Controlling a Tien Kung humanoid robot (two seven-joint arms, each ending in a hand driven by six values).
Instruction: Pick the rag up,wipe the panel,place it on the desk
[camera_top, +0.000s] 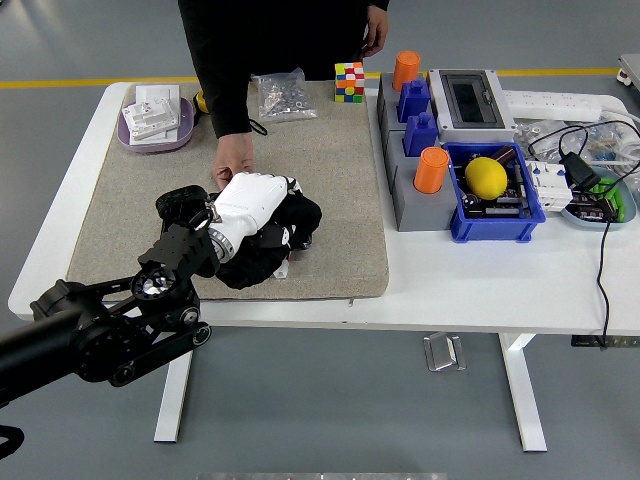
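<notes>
My left hand, white-backed with black fingers, presses down on the bunched black rag and is shut on it. Both sit on the grey felt mat, right of its middle. The black panel lies under the rag and hand and is almost wholly hidden. A small white connector pokes out at the rag's near edge. A person in black stands at the far side, with one hand resting on the mat just behind my hand. My right arm is out of sight.
At the mat's far edge are a colour cube, a bag of screws and a purple tray. To the right stand grey and blue blocks with orange cylinders, a blue bin holding a lemon, a switch box and cables.
</notes>
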